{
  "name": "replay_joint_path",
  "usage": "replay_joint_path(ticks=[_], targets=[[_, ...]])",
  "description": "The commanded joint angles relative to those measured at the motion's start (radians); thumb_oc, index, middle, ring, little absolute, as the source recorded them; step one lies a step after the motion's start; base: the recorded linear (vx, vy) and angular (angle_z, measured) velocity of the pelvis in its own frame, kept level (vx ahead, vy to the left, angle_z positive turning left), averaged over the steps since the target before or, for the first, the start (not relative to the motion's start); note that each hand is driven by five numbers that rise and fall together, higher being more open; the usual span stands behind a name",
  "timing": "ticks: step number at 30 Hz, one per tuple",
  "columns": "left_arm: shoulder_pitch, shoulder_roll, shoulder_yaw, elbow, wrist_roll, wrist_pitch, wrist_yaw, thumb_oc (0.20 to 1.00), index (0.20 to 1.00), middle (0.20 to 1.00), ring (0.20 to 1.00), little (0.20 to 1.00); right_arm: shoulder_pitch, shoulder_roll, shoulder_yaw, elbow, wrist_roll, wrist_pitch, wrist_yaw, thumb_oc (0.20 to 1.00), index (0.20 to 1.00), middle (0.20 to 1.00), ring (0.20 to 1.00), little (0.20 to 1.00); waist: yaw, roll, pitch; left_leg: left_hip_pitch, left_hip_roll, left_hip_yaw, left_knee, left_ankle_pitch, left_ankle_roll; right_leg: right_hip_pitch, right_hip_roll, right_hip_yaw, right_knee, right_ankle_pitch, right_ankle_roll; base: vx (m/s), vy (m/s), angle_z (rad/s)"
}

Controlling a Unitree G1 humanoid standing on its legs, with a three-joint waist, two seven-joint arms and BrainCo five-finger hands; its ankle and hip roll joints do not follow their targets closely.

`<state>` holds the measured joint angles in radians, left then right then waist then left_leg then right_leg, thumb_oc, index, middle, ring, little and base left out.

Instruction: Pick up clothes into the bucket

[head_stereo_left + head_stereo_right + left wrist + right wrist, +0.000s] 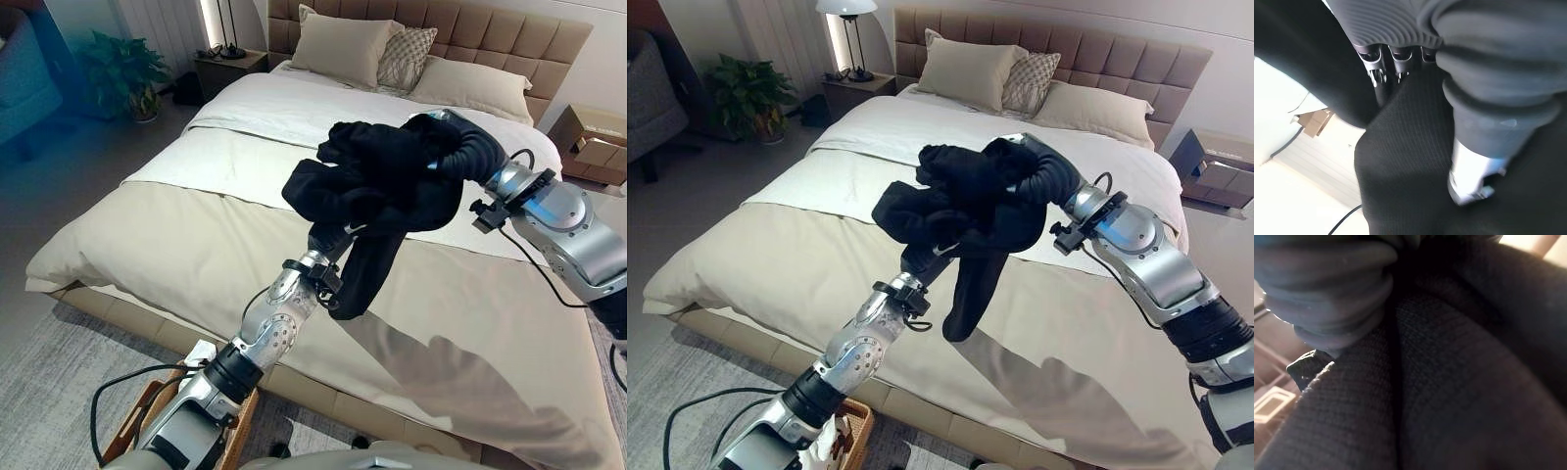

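- A black knit garment (pixel 377 186) hangs bunched in the air above the bed (pixel 196 245), held up between the two arms, with one limp end drooping down toward the bedcover without reaching it.
- The left robot hand (pixel 1382 58) is buried in the underside of the bundle; its wrist view shows the ribbed cover and the roots of the silver fingers running into the black cloth, their tips hidden (so I cannot tell whether it is clamped or loose).
- The right robot hand (pixel 460 147) comes in from the right side of the bundle, its dark ribbed cover pressed against the cloth and its fingers out of sight inside the folds; whether they are clamped I cannot tell either.
- A woven basket (pixel 235 431) stands on the grey rug (pixel 59 392) just off the near edge of the bed, under the left arm, mostly hidden by it.
- At the head of the bed lie beige pillows (pixel 343 44) and a patterned cushion (pixel 407 57) against the padded headboard (pixel 470 29).
- Beside the head of the bed stands a nightstand (pixel 857 90) with a lamp (pixel 847 10), and further from the bed a potted plant (pixel 745 93).
- On the other side of the bed sit cardboard boxes (pixel 593 142).
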<state>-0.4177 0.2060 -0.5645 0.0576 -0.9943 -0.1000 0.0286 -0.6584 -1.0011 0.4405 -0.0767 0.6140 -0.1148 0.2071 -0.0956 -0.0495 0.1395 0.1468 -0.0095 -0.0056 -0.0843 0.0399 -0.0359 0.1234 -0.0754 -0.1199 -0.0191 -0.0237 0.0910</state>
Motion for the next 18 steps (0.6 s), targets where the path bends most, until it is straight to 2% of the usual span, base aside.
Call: replay_joint_path(ticks=[1, 4, 5, 6, 7, 8, 9, 16, 18], targets=[[-0.063, -0.035, 0.009, -0.055, 0.043, -0.051, -0.058, 0.200, 0.200, 0.200, 0.200, 0.200, 0.013, -0.021, 0.012, -0.071, 0.045, -0.025, 0.003, 0.200, 0.200, 0.200, 0.200, 0.200, 0.016, -0.050, -0.073, -0.031, -0.013, -0.031, 0.085, -0.091, -0.004, -0.073, -0.084, -0.015, 0.119, 0.002, 0.059, 0.00, 0.000, 0.00], [-0.062, -0.033, 0.017, -0.064, 0.062, -0.060, -0.053, 0.200, 0.200, 0.200, 0.200, 0.200, 0.022, -0.006, 0.002, -0.073, 0.042, -0.029, -0.001, 0.200, 0.200, 0.200, 0.200, 0.200, 0.018, -0.049, -0.075, -0.033, -0.014, -0.032, 0.083, -0.089, -0.003, -0.071, -0.085, -0.014, 0.116, 0.003, 0.058, 0.00, 0.000, 0.00], [-0.062, -0.031, 0.020, -0.066, 0.070, -0.062, -0.052, 0.200, 0.200, 0.200, 0.200, 0.200, 0.027, -0.003, -0.004, -0.076, 0.040, -0.029, -0.002, 0.278, 0.278, 0.278, 0.278, 0.278, 0.018, -0.049, -0.076, -0.033, -0.014, -0.033, 0.082, -0.089, -0.003, -0.070, -0.085, -0.014, 0.114, 0.003, 0.058, 0.00, 0.000, 0.00], [-0.061, -0.033, 0.022, -0.070, 0.074, -0.064, -0.050, 0.200, 0.200, 0.200, 0.200, 0.200, 0.035, 0.003, -0.012, -0.080, 0.036, -0.030, -0.004, 0.451, 0.451, 0.451, 0.451, 0.451, 0.018, -0.049, -0.076, -0.034, -0.015, -0.033, 0.082, -0.089, -0.002, -0.070, -0.086, -0.014, 0.114, 0.003, 0.058, 0.00, 0.000, 0.00], [-0.061, -0.033, 0.030, -0.075, 0.084, -0.069, -0.045, 0.200, 0.200, 0.200, 0.200, 0.200, 0.047, 0.012, -0.021, -0.083, 0.035, -0.029, -0.004, 0.485, 0.485, 0.485, 0.485, 0.485, 0.018, -0.049, -0.077, -0.034, -0.015, -0.035, 0.081, -0.089, -0.002, -0.070, -0.086, -0.014, 0.114, 0.004, 0.058, 0.00, 0.000, 0.00], [-0.059, -0.033, 0.034, -0.078, 0.089, -0.071, -0.043, 0.200, 0.200, 0.200, 0.200, 0.200, 0.055, 0.015, -0.026, -0.087, 0.034, -0.028, -0.002, 0.570, 0.570, 0.570, 0.570, 0.570, 0.019, -0.049, -0.077, -0.034, -0.016, -0.035, 0.081, -0.089, -0.001, -0.070, -0.086, -0.013, 0.113, 0.004, 0.058, 0.00, 0.000, 0.00], [-0.055, -0.035, 0.040, -0.083, 0.096, -0.075, -0.040, 0.200, 0.200, 0.200, 0.200, 0.200, 0.064, 0.019, -0.032, -0.094, 0.030, -0.027, 0.001, 1.000, 1.000, 1.000, 1.000, 1.000, 0.019, -0.049, -0.077, -0.034, -0.016, -0.035, 0.081, -0.089, -0.001, -0.069, -0.087, -0.014, 0.113, 0.004, 0.058, 0.00, 0.000, 0.00], [-0.037, -0.044, 0.060, -0.101, 0.101, -0.089, -0.032, 0.200, 0.200, 0.200, 0.200, 0.200, 0.114, 0.051, -0.085, -0.108, 0.025, -0.034, -0.017, 1.000, 1.000, 1.000, 1.000, 1.000, 0.020, -0.048, -0.076, -0.035, -0.022, -0.035, 0.081, -0.089, 0.004, -0.072, -0.091, -0.011, 0.116, 0.007, 0.060, 0.00, 0.000, 0.00], [-0.007, -0.045, 0.091, -0.127, 0.074, -0.094, -0.027, 0.200, 0.200, 0.200, 0.200, 0.200, 0.166, 0.107, -0.168, -0.092, 0.004, -0.049, -0.069, 1.000, 1.000, 1.000, 1.000, 1.000, 0.022, -0.044, -0.075, -0.036, -0.024, -0.035, 0.080, -0.092, 0.008, -0.072, -0.094, -0.010, 0.112, 0.010, 0.064, 0.00, 0.000, 0.00]])
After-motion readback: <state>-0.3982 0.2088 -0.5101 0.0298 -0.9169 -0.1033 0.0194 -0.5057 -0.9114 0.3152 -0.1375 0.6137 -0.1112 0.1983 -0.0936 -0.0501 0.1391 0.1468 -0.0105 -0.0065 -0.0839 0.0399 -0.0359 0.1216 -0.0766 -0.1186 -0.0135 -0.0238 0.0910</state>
